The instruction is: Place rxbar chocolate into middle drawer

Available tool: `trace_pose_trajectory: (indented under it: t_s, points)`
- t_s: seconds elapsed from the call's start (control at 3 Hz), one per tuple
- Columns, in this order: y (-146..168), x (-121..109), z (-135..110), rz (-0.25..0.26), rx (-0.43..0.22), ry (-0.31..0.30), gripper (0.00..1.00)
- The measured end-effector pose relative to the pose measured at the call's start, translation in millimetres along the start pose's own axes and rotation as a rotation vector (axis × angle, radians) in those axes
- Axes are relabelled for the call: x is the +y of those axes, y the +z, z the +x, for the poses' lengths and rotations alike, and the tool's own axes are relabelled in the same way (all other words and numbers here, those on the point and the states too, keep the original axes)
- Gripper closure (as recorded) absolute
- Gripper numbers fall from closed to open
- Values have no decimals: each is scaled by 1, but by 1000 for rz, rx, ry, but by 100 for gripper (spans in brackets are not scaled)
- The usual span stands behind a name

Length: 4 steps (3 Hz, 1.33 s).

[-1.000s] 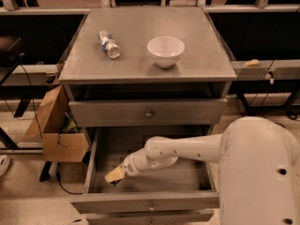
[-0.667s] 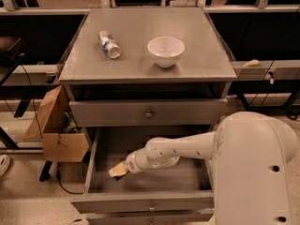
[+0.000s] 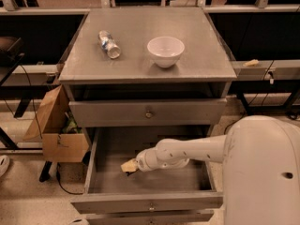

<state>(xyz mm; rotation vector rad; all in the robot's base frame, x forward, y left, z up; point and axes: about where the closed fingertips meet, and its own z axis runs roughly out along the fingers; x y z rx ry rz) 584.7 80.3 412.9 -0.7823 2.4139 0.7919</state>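
Observation:
The middle drawer (image 3: 108, 149) is pulled out, and its deep grey tray is open to view behind its front panel. My gripper (image 3: 129, 166) is down inside the tray, left of its middle, at the end of my white arm (image 3: 187, 151), which reaches in from the right. A small dark shape (image 3: 131, 173) shows just under the gripper's tip. I cannot tell whether it is the rxbar chocolate; no black bar shows plainly anywhere else.
The top drawer (image 3: 112, 114) with a brass knob is shut above. A white bowl (image 3: 165, 50) and a silvery bottle (image 3: 108, 44) lie on the cabinet top. A cardboard box (image 3: 56, 130) stands at the left. My white body (image 3: 265, 172) fills the lower right.
My gripper has moved to the right and a little toward the back inside the open drawer. Nothing on the cabinet top has moved.

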Motion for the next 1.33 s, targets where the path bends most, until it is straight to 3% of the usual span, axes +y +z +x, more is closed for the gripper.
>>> trace_pose_trajectory:
  t_s: [0.33,1.0,1.33]
  points:
    - [-5,-14,2,-72,-58,-50,0]
    - [-20,-26,-41,-276,-207,-263,0]
    - [-26,-14,-35,-344,-181,-306,0]
